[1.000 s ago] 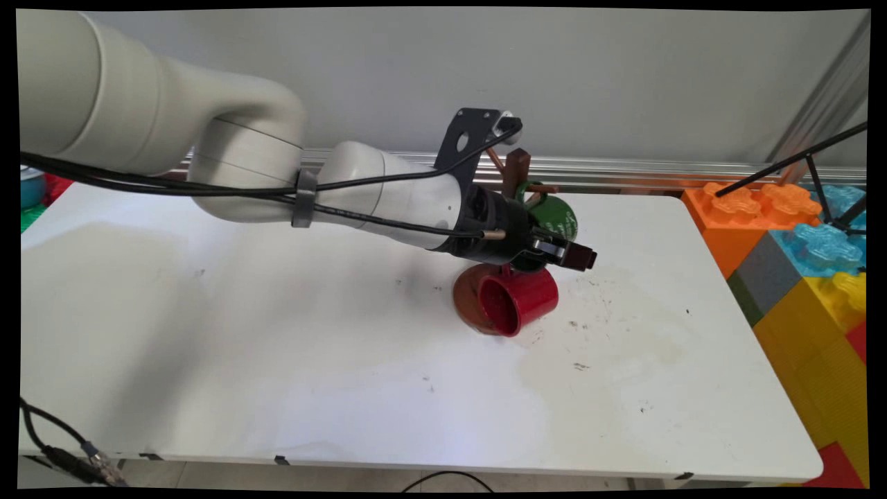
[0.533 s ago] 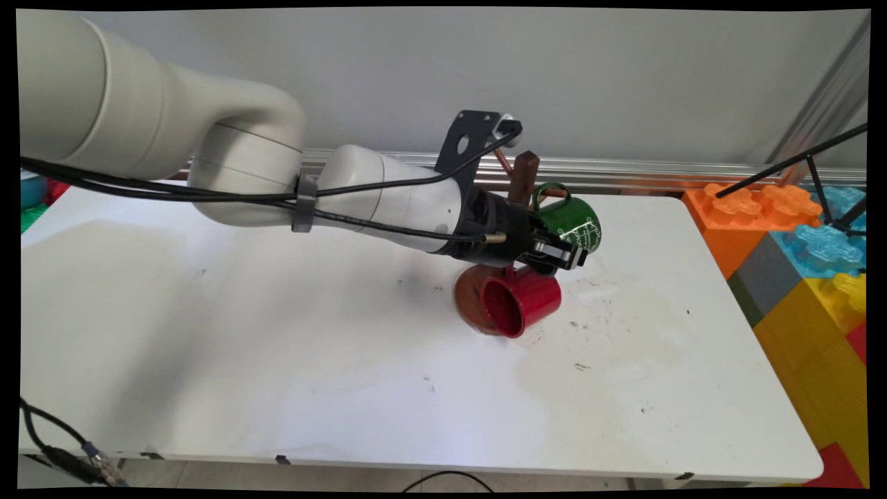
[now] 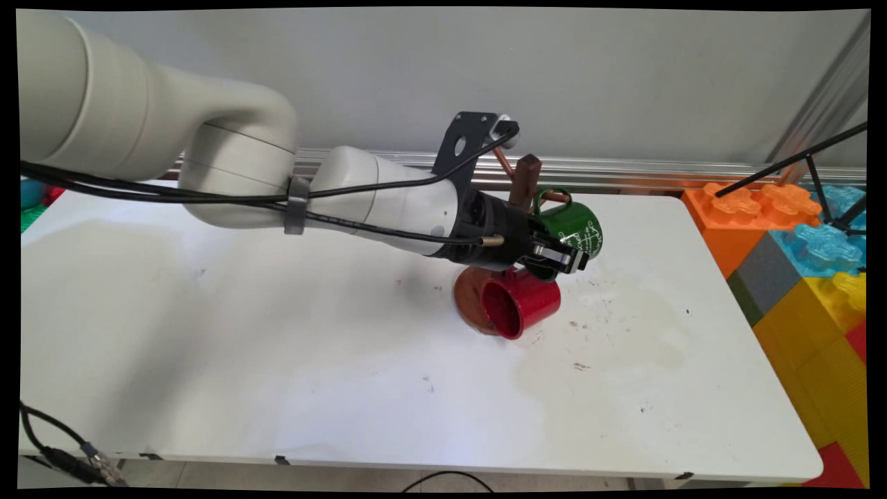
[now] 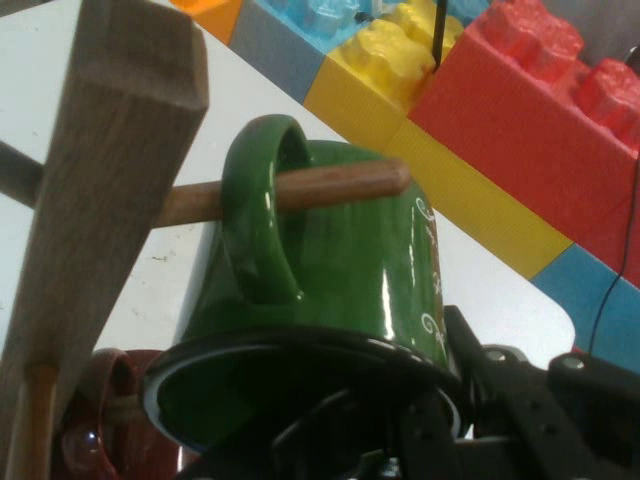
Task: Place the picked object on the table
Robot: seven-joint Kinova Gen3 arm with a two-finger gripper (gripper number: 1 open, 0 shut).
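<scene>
Found the hand [image 3: 563,258] clenched on the rim of the green mug [image 3: 575,225], 1 finger inside the mouth and 1 outside against the wall, as far as the hand view showed. Held the mug tilted just right of the wooden mug tree [image 3: 524,177], mouth turned back toward the arm, bottom pointing away from the tree. Saw the mug's handle [image 4: 255,220] still threaded over 1 wooden peg [image 4: 340,185] of the tree, the peg's rounded tip sticking out past the loop and lying close along the mug's side. Judged the taking-off only just begun: handle on the peg, grip only just closed, weight seemingly shared between peg and hand. Noted a red mug [image 3: 523,303] low at the foot of the tree, on its side with its mouth toward the camera, overlapping the tree's round brown base [image 3: 468,294]; could not tell whether hung on a lower peg or resting on the worktop [image 3: 277,360]. Left big coloured toy blocks [image 3: 797,242] well to the right of the tree, off the worktop's edge.
</scene>
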